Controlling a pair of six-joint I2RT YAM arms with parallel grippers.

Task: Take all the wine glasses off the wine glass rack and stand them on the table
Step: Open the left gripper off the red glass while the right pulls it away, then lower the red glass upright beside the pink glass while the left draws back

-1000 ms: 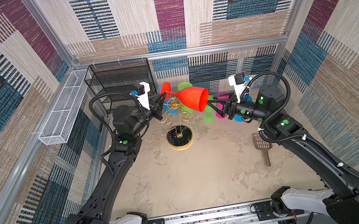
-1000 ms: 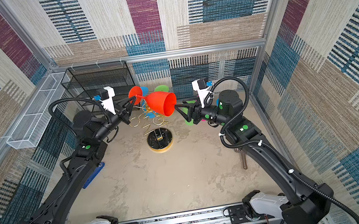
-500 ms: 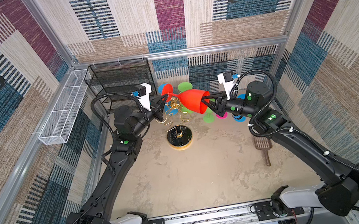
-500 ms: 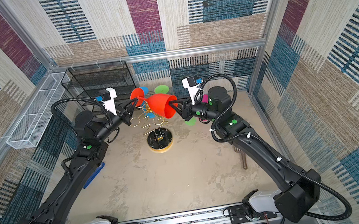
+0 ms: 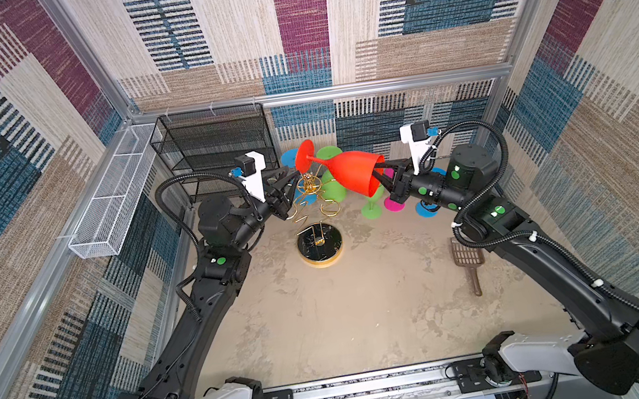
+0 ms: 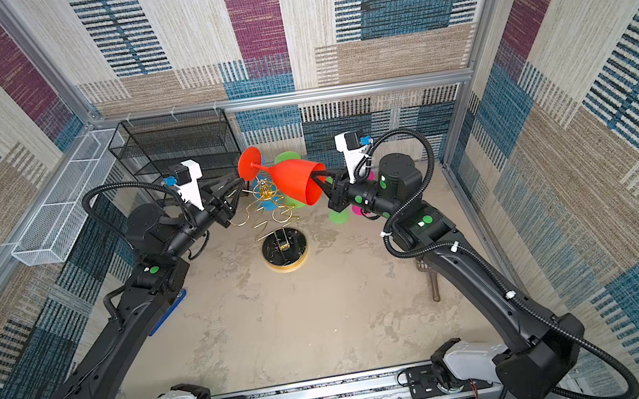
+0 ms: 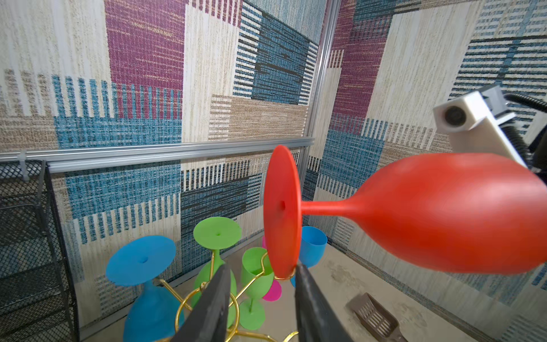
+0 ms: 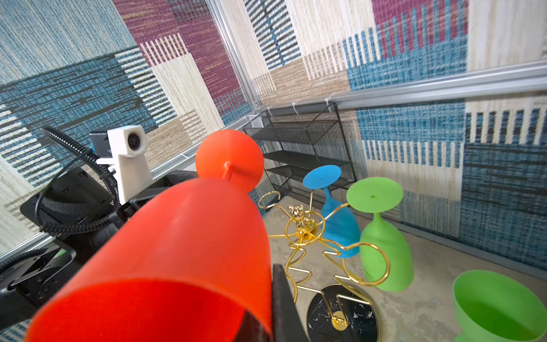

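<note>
The red wine glass [image 5: 351, 169] [image 6: 294, 180] lies on its side in the air above the wine glass rack [image 5: 310, 193] [image 6: 267, 201], a gold wire stand on a round black base [image 5: 320, 246]. My right gripper [image 5: 379, 169] [image 8: 270, 302] is shut on the bowl's rim, one finger inside and one outside. My left gripper [image 5: 293, 172] [image 7: 262, 268] is open, its fingers [image 7: 219, 296] astride the lower edge of the red foot [image 7: 281, 213] with a gap showing. A gold loop sits beside that edge; contact is unclear.
A blue glass [image 8: 334, 219] and a green glass [image 8: 384, 251] hang upside down on the rack. Green, pink and blue glasses [image 5: 371, 208] stand on the floor behind. A brown scoop [image 5: 468, 262] lies right. A black mesh shelf [image 5: 218, 146] and a white mesh basket [image 5: 112, 198] line the back left.
My right gripper came in from the right and shut on the red glass's rim. My left gripper, which was shut on the foot end, has opened.
</note>
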